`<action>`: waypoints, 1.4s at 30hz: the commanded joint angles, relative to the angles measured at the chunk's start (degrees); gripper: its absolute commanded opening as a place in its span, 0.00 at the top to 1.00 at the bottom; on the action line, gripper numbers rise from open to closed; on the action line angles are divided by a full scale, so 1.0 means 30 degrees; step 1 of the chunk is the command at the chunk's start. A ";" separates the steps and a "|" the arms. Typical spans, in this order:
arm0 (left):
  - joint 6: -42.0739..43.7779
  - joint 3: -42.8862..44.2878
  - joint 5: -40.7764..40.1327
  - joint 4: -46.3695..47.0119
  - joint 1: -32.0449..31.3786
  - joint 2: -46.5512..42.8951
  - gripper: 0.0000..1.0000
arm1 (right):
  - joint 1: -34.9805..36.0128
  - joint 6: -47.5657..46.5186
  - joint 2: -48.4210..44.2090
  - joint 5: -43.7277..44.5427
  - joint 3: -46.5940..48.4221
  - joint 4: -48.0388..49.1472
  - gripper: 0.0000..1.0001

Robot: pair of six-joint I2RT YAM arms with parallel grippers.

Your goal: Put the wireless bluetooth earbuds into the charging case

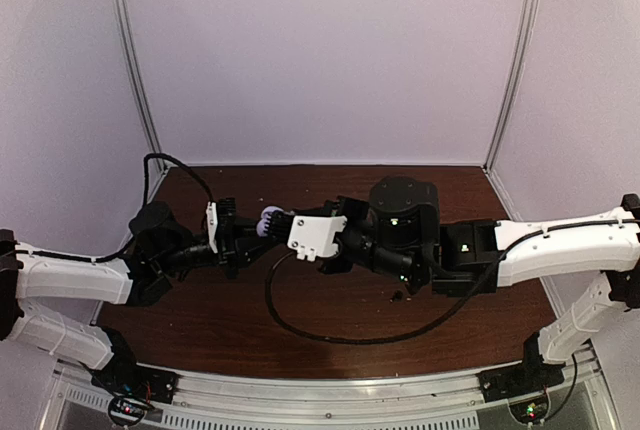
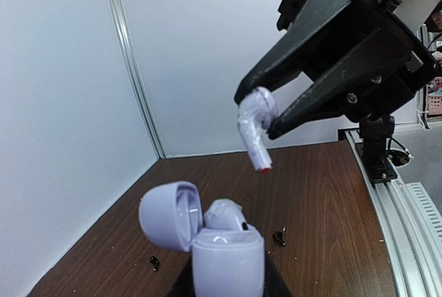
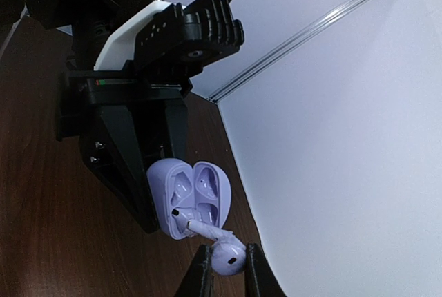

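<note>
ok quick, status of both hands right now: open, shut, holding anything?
left hand: closed on the charging case, lid open.
right hand: closed on a pale lilac earbud.

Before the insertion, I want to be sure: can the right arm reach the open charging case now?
Probably yes: the right pincer holds the earbud close above the charging case, its lid swung aside, and nothing stands between them.
</note>
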 commanded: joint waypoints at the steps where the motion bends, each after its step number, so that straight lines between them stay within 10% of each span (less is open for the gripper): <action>1: 0.0344 0.0500 0.0094 0.0825 -0.0189 0.0119 1.00 | 0.0186 -0.0242 0.0314 0.0904 0.0836 0.0437 0.89; 42: -0.1021 -0.0339 -0.0607 0.3168 -0.0292 -0.0211 1.00 | 0.1023 -0.1634 0.2375 0.1703 0.2199 -0.0353 0.89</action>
